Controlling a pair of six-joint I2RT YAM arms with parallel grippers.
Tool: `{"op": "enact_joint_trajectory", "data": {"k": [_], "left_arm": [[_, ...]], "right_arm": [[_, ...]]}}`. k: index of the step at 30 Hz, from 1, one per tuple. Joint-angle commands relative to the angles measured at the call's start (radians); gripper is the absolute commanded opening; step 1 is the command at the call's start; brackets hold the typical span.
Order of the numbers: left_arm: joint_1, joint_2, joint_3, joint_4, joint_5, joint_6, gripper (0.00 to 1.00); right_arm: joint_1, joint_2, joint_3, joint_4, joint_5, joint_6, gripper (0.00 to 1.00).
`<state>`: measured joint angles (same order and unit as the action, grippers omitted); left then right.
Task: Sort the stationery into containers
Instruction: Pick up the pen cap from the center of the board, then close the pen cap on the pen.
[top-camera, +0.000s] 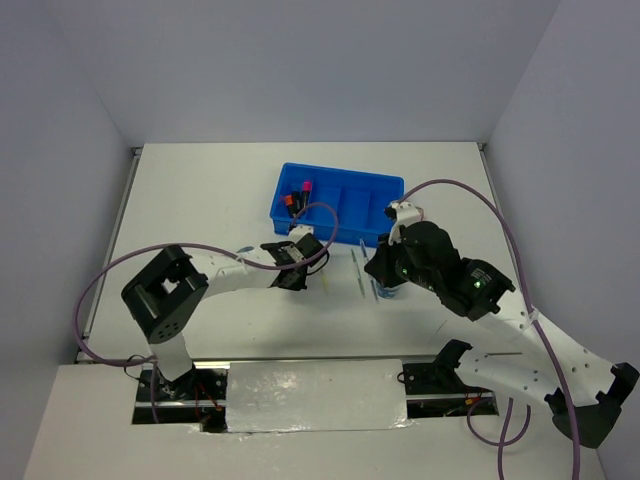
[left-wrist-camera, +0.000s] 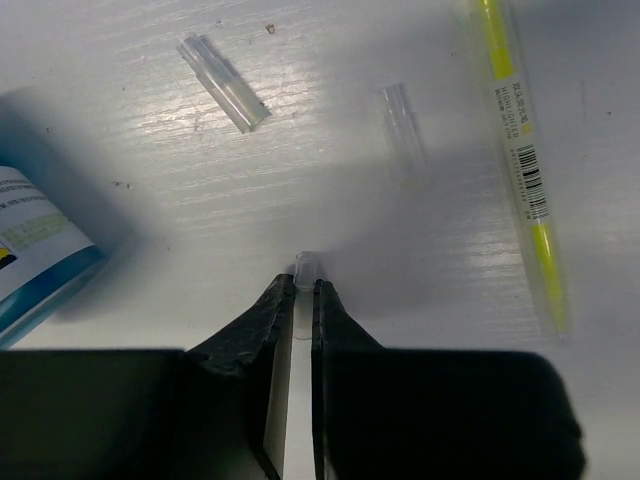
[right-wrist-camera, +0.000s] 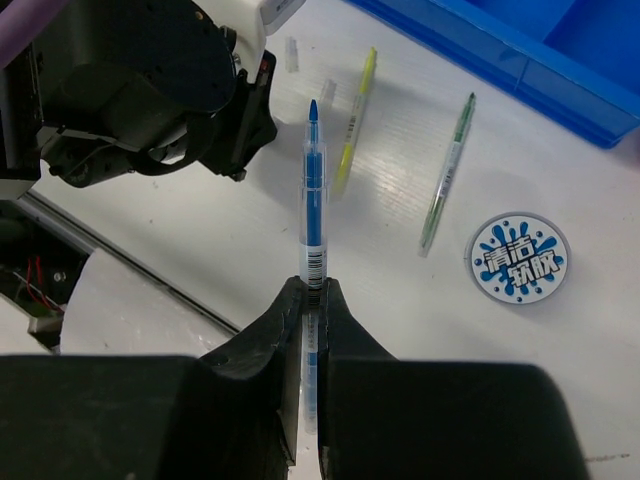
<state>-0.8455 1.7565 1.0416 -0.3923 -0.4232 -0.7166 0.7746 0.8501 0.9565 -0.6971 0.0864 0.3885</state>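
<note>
Left jaws stand almost closed, pinching a small clear cap just over the counter. Right jaws are closed on a blue pen, its tip pointing away. A yellow pen, green pen and round tub lie on the counter near the blue tray.

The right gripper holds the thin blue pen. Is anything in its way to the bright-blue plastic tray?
Nothing visible blocks it. The thin blue pen sits in the right gripper; the bright-blue plastic tray is ahead to its right. A green pen and a round blue-white tub are between them, probably low enough to pass over.
</note>
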Motion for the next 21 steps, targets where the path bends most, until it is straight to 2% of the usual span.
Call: {"op": "enact_joint_trajectory", "data": {"k": [1,3,8,15,19,21], "left_arm": [[0.013,0.001,-0.064,0.001,0.033,-0.030,0.09],[0.014,-0.012,-0.084,0.015,0.046,-0.035,0.00],[0.014,-0.124,-0.106,0.036,0.064,-0.041,0.00],[0.017,-0.393,-0.121,0.150,0.100,-0.076,0.00],[0.017,-0.578,-0.182,0.283,0.122,-0.107,0.00],[0.017,-0.639,-0.228,0.456,0.161,-0.127,0.00]], "right_arm": [[0.008,-0.009,0.031,0.010,-0.030,0.001,0.00],[0.006,-0.026,0.021,0.031,-0.054,-0.003,0.00],[0.006,-0.086,-0.076,0.187,-0.190,-0.022,0.00],[0.008,-0.100,-0.223,0.333,-0.203,0.018,0.00],[0.026,-0.180,-0.365,0.510,-0.232,0.096,0.00],[0.090,-0.230,-0.406,0.623,-0.197,0.144,0.00]]}}
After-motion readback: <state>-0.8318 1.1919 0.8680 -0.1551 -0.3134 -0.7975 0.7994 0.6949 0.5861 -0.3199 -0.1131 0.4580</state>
